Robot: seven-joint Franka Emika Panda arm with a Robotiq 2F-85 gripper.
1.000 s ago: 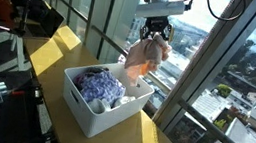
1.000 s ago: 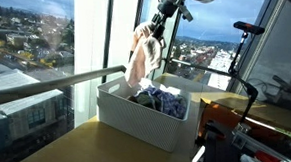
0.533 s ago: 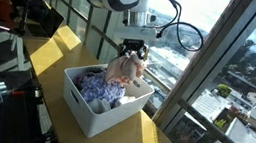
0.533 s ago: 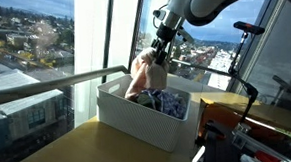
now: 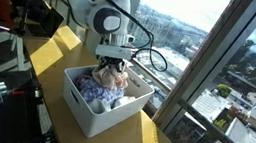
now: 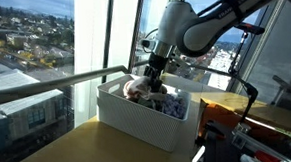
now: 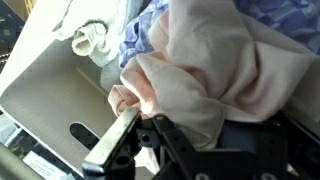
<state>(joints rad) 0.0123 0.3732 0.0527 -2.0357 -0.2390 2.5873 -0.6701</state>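
My gripper [image 5: 114, 72] is down inside a white basket [image 5: 96, 118] and is starting to let go of a pale pink cloth [image 5: 115, 79]. In both exterior views the cloth rests on the other clothes in the basket, with the gripper [image 6: 154, 81] at its top. The wrist view shows the pink cloth [image 7: 210, 70] bunched between the fingers [image 7: 165, 120], above a blue-purple patterned garment [image 7: 150, 35] and a white item [image 7: 90, 40]. The blue garment [image 5: 96, 85] lies in the basket's middle.
The white basket [image 6: 137, 116] stands on a wooden counter [image 6: 79, 150] by tall windows with a metal rail [image 6: 46, 86]. Dark equipment and stands [image 5: 3, 24] crowd one side of the counter. A further device [image 6: 248, 126] sits beside the basket.
The gripper has come down with the pink cloth from high above the basket into it. The cloth, hanging free before, now lies bunched on the clothes.
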